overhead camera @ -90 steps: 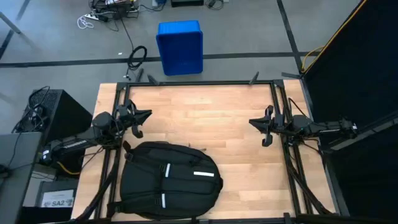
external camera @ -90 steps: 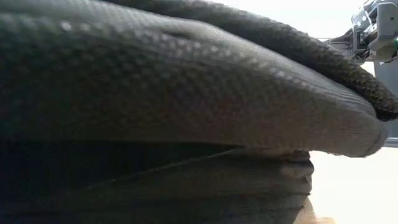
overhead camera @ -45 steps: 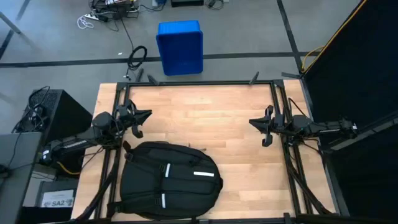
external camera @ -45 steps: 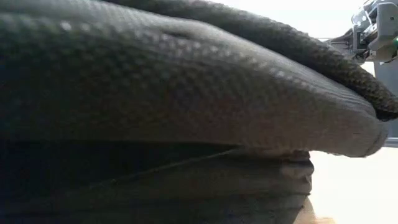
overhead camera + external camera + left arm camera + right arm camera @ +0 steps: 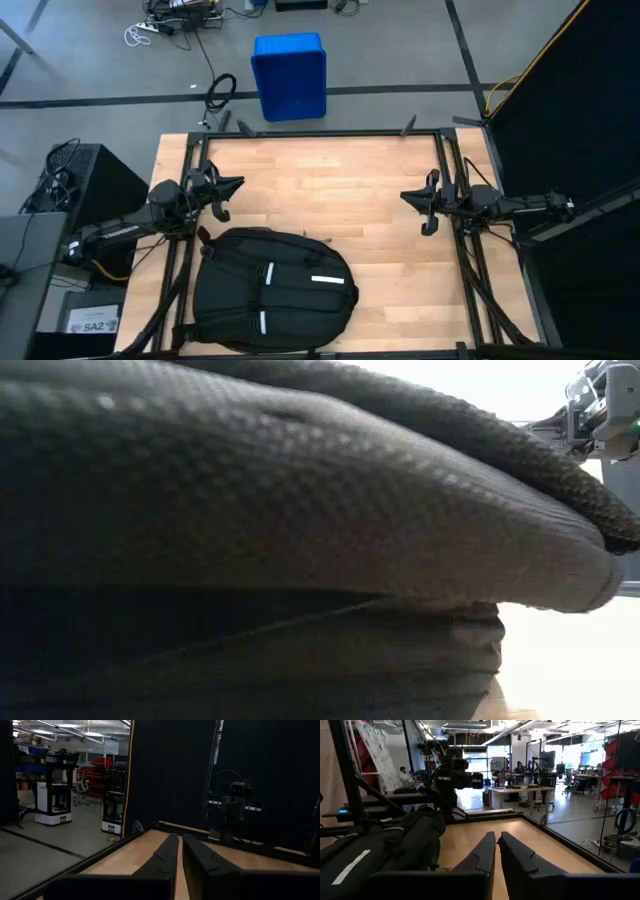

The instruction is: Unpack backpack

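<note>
Backpack: the large black soft fabric backpack (image 5: 272,290) with short white reflective stripes lies flat on the near half of the light wooden plank table (image 5: 370,190), towards the left side, its rounded body reaching almost to the near edge.
Backpack, low view: dark mesh-textured fabric (image 5: 250,530) fills nearly the whole picture, so it is pressed close to that camera; folds and a thick padded strap curve across the upper part.
Backpack, right wrist view: its side and one white stripe (image 5: 380,855) show beside that arm's fingers.
Zippers: appear closed from above, though the seams are hard to make out against the black cloth.
Left gripper: the dark two-finger left gripper (image 5: 222,195) hangs over the table's left edge, just beyond the backpack's far end and apart from it; its fingers (image 5: 165,857) sit pressed together with only a sliver between them, holding nothing.
Right gripper: the dark two-finger right gripper (image 5: 424,207) hangs over the table's right edge, well apart from the backpack; its fingers (image 5: 482,852) are likewise drawn together and empty.
Table surface: bare wood lies between the two grippers and beyond the backpack.
Floor beyond the table: a blue rectangular plastic bin (image 5: 289,75) stands on the grey floor past the far edge, with a coil of black cable (image 5: 221,90) just beside it.
</note>
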